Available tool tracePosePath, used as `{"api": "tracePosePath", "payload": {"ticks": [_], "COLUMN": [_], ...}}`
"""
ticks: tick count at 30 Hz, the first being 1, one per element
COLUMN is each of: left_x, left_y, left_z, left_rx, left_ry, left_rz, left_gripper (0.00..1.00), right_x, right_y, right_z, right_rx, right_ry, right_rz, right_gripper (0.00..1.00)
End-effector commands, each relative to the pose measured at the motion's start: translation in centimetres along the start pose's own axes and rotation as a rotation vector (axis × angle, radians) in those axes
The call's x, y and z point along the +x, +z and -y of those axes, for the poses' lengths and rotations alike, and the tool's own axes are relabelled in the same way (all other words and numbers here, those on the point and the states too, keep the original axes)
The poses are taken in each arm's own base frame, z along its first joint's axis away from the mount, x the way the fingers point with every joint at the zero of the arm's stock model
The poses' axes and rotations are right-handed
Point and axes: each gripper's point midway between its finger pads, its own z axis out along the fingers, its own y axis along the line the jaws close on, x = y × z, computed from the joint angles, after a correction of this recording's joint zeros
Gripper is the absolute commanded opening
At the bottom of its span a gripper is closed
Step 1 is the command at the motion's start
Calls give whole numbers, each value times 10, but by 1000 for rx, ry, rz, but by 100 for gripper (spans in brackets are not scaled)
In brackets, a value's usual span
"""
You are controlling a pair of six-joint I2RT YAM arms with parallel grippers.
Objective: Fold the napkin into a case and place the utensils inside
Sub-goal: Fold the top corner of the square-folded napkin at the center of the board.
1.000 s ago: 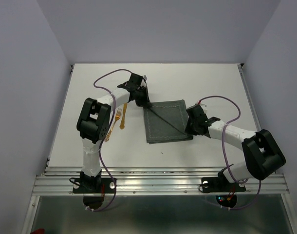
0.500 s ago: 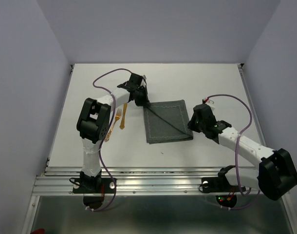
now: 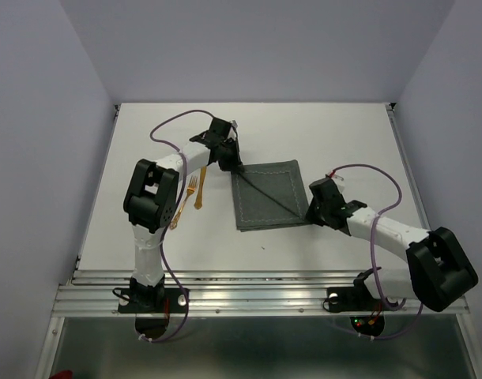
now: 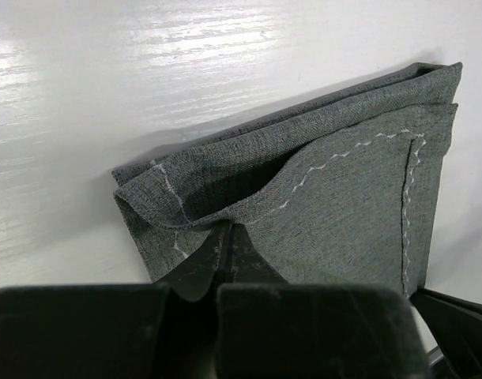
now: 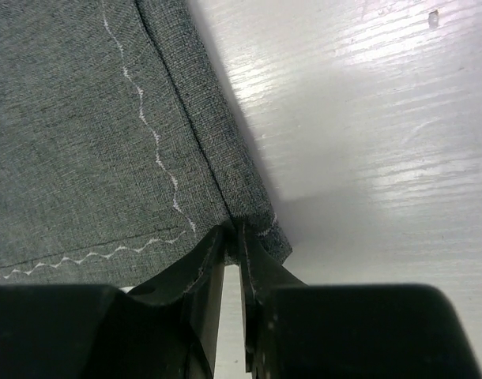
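The dark grey napkin (image 3: 266, 196) lies folded into a rough square in several layers on the white table (image 3: 344, 134). My left gripper (image 3: 232, 166) is at its far left corner. In the left wrist view the left gripper (image 4: 225, 230) is shut on the top layer's stitched edge, lifting it off the napkin (image 4: 352, 205). My right gripper (image 3: 312, 215) is at the near right corner. In the right wrist view the right gripper (image 5: 235, 231) is shut on that corner of the napkin (image 5: 83, 134). An orange fork (image 3: 198, 192) lies left of the cloth. A second utensil (image 3: 176, 213) is partly hidden by the left arm.
Pale walls enclose the table on the left, the back and the right. A metal rail (image 3: 265, 296) runs along the near edge by the arm bases. Purple cables (image 3: 375, 178) loop above both arms.
My right arm swung its elbow out and back, and its gripper stayed at the napkin's near right corner. The cloth's right edge shifted slightly left. The left arm held still.
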Motion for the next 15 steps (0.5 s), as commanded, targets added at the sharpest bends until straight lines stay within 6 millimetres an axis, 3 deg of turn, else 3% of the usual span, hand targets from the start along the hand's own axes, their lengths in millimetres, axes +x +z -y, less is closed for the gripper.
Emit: {"api": "tracePosePath", "payload": {"ticks": [1, 5, 9, 12, 13, 15], "left_x": [-29, -25, -20, -20, -20, -19], "left_y": [-46, -45, -34, -27, -22, -17], "left_z": [34, 32, 21, 9, 3, -5], "left_rx": [64, 59, 24, -17, -24, -43], "left_ry": [61, 68, 64, 54, 46, 44], "left_rz": [113, 97, 76, 81, 75, 70], "left_gripper": [0, 0, 0, 0, 0, 0], "right_x": [-40, -75, -96, -126, -122, -144], "right_y": [-25, -39, -24, -18, -9, -6], "right_z": [-15, -29, -41, -55, -61, -72], "right_rx": [-27, -31, 25, 14, 8, -14], "right_ry": [9, -12, -73, -94, -118, -132], "right_rz": [121, 215, 239, 257, 224, 237], "right_gripper": [19, 20, 25, 32, 33, 37]}}
